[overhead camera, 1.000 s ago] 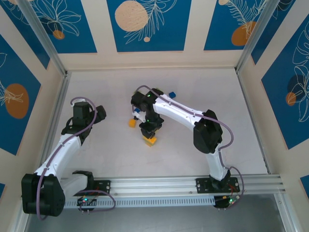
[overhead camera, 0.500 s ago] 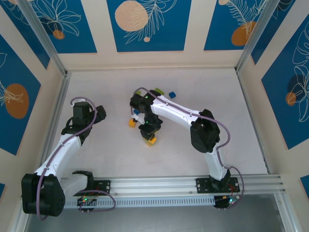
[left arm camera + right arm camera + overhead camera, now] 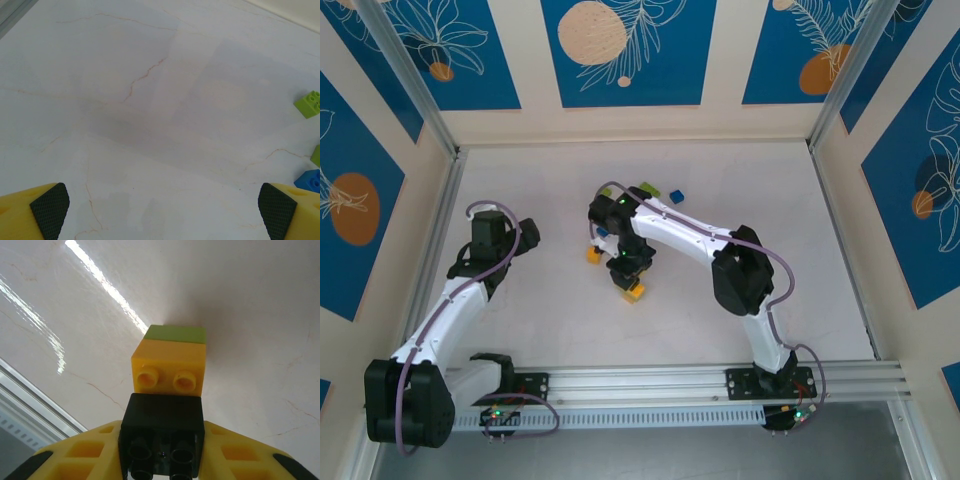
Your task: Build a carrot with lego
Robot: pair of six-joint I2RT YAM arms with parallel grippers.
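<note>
My right gripper [image 3: 162, 440] is shut on a black brick [image 3: 162, 412], held between its yellow fingers [image 3: 95, 450]. The black brick touches the studded side of an orange brick [image 3: 169, 365] that has a lime green brick [image 3: 176, 333] joined on its far side. From above, my right gripper [image 3: 628, 268] sits over that orange brick [image 3: 635, 290] at mid-table. My left gripper [image 3: 525, 235] is open to the left, well apart from it, and in its wrist view the fingertips [image 3: 47, 207] hang over bare table.
A loose orange brick [image 3: 593, 254] and a blue brick [image 3: 603, 231] lie just left of the right gripper. A lime green brick [image 3: 650, 188] and a blue one [image 3: 677, 194] lie farther back. The left wrist view has green [image 3: 312, 103] and blue [image 3: 309, 180] bricks at its right edge.
The right arm has shifted only slightly, its gripper staying over the orange brick, still holding the black brick. The left arm has not moved.
</note>
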